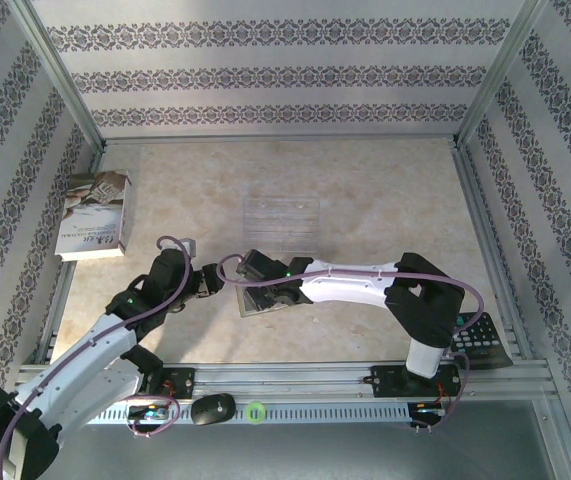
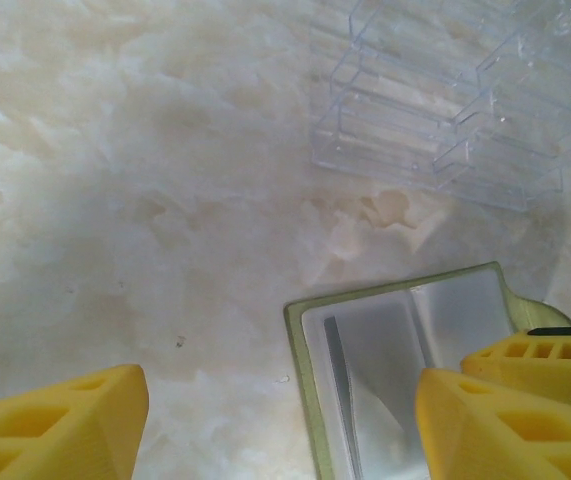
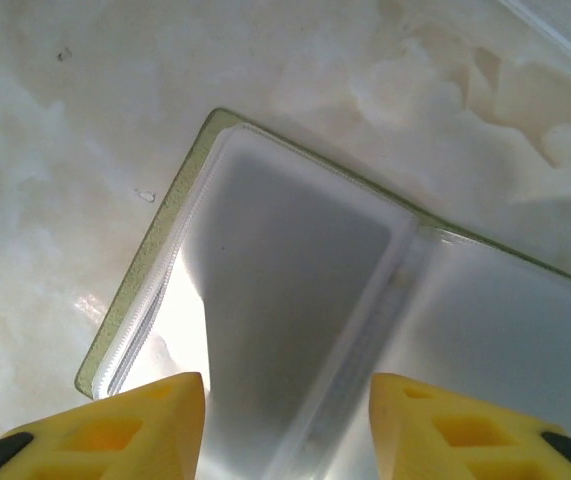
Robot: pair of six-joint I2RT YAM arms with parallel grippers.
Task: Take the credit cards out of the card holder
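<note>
Card holder (image 3: 315, 300) lies open and flat on the marbled beige table (image 1: 385, 200), centre-near. It has a yellow-green rim, rounded corners and glossy grey-beige pockets. Right gripper (image 3: 285, 430) hangs directly over it, its yellow cut-out fingers apart with nothing clamped. Left gripper (image 2: 285, 430) sits at the holder's left edge, jaws wide apart. Right arm is stretched low to the left. Left arm reaches in toward the centre. Both grippers aim down.
</note>
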